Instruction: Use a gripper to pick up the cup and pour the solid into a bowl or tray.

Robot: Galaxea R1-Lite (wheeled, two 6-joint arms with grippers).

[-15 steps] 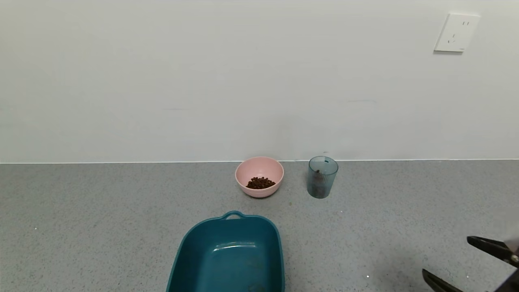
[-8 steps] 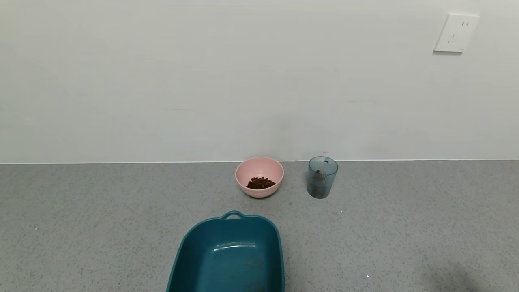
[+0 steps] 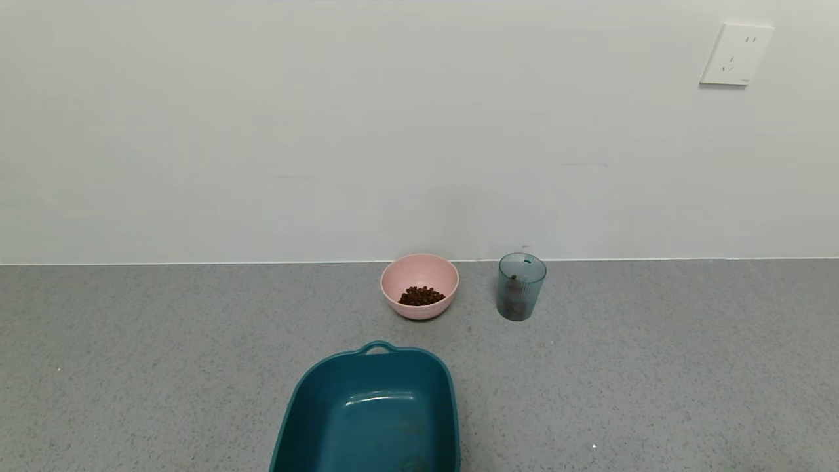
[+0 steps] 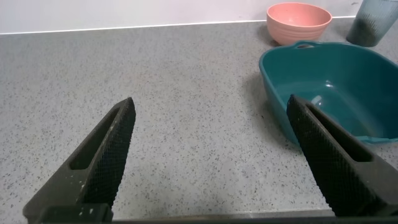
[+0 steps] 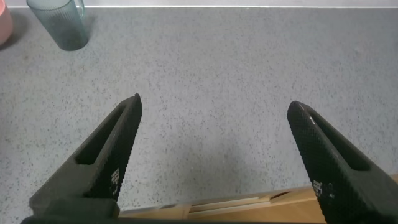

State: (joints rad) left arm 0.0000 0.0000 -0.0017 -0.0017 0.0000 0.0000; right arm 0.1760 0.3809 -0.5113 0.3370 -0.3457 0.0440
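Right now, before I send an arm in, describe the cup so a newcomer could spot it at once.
Follow the line where the white wall meets the grey speckled counter. Near its middle stands a small round pale pink plastic bowl holding dark brown pellets. The cup stands upright just to that bowl's right: a translucent blue-grey ribbed tumbler, taller and narrower than the bowl, far smaller than the teal rectangular tray nearer the robot.
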